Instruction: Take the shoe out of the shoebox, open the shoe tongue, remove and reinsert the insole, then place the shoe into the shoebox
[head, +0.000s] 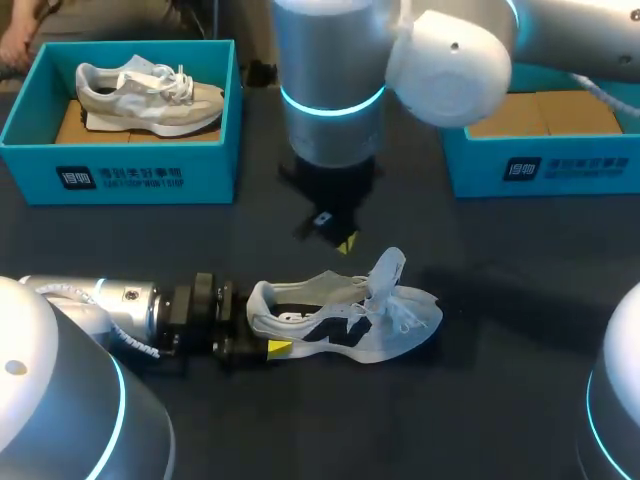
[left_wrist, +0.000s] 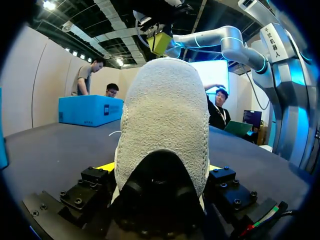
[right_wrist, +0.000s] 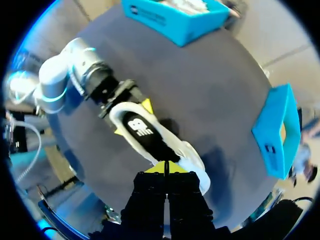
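The shoe (head: 350, 325) lay on its sole in the middle of the dark desk (head: 480, 380), toe towards the right and well apart from both blue boxes at the far edge. Bare desk lay open around it on the near and right sides. The left box (head: 130, 170), at the far left corner, held a second shoe (head: 150, 95). The right box (head: 540, 170), at the far right, showed only its brown floor.

The left arm came in low along the desk. The left pincer (head: 268, 322) was clamped on the shoe's heel, one yellow fingertip (left_wrist: 107, 166) pressed to each side of it. In the left wrist view the heel's knit back (left_wrist: 165, 130) filled the space between the fingers.

The right arm reached in from the far right and hung its right pincer (head: 345, 240) above the desk, just behind the shoe's middle and touching nothing. In its own wrist view the right pincer (right_wrist: 165, 169) appeared closed and empty, its yellow tips meeting along a thin seam, though the angle was steep. Below it lay the shoe (right_wrist: 150, 137), with the dark insole showing through the opening.

The tongue (head: 388, 268) stood up out of the shoe, and loose laces (head: 405, 312) trailed over the toe. The space between the shoe and the right box was open desk.
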